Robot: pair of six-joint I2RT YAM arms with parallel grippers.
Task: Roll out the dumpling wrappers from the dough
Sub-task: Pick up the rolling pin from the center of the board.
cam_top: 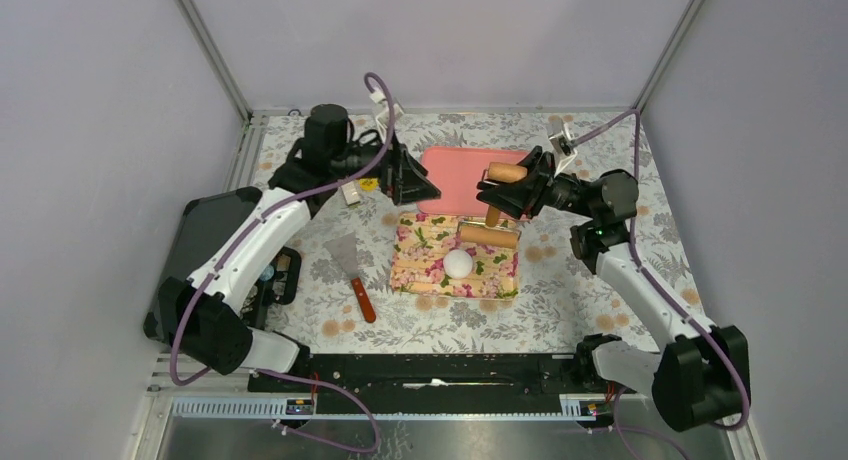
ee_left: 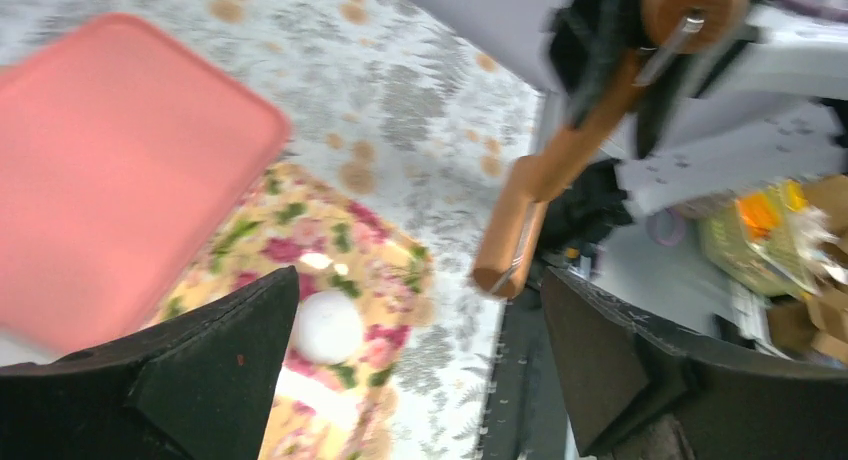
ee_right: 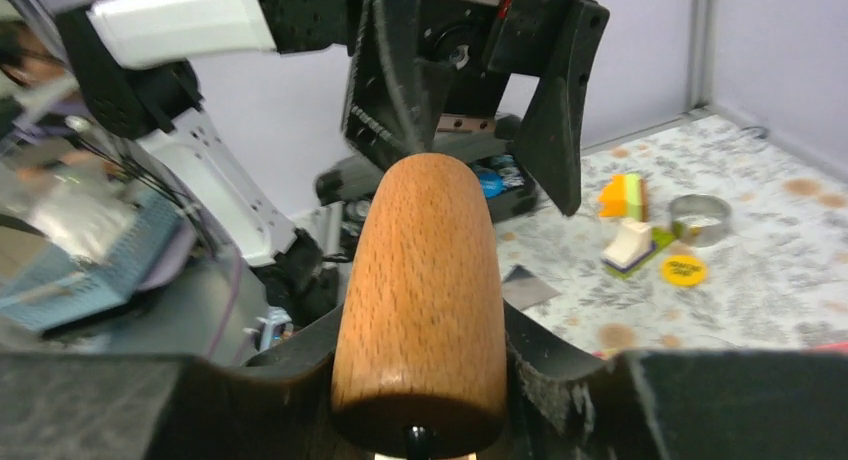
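The dough is a white ball [cam_top: 458, 263] on a floral mat [cam_top: 432, 260]; it also shows in the left wrist view [ee_left: 326, 327]. No flat wrapper discs are in view. My right gripper [cam_top: 512, 188] is shut on the middle handle of the two-headed wooden rolling pin [cam_top: 488, 236], which hangs tilted above the mat's far edge, just behind the ball. Its small roller fills the middle of the right wrist view [ee_right: 420, 300], in front of the closed fingers. My left gripper [cam_top: 416, 182] is open and empty, in the air over the left edge of the pink tray [cam_top: 455, 170], facing the pin [ee_left: 525, 210].
A metal scraper with a red handle [cam_top: 352, 270] lies left of the mat. A shiny ring cutter [ee_right: 700, 218], a yellow disc [ee_right: 684, 270] and small blocks [ee_right: 630, 245] sit at the table's back left. An open black case [cam_top: 195, 240] lies at the left edge.
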